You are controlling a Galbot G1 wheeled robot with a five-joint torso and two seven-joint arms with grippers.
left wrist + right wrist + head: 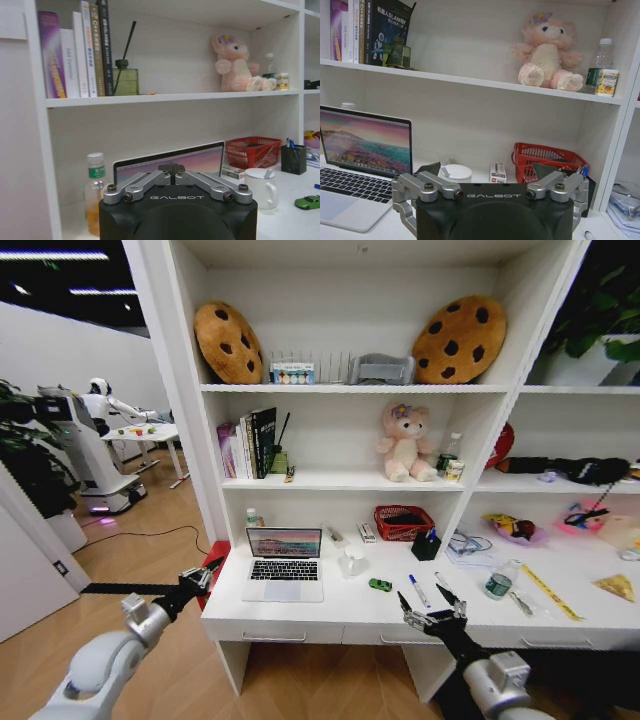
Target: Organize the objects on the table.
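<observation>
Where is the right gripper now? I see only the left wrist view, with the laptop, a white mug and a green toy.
Observer: The right gripper hovers over the front edge of the table, to the right of the laptop, with its fingers open.
Operator: What lies near it?
Observer: Two pens lie just behind it, and the green toy is to its left.
Operator: And farther right?
Observer: A yellow ruler and a yellow wedge lie near the right end of the table. The left gripper hangs beyond the table's left end.
</observation>
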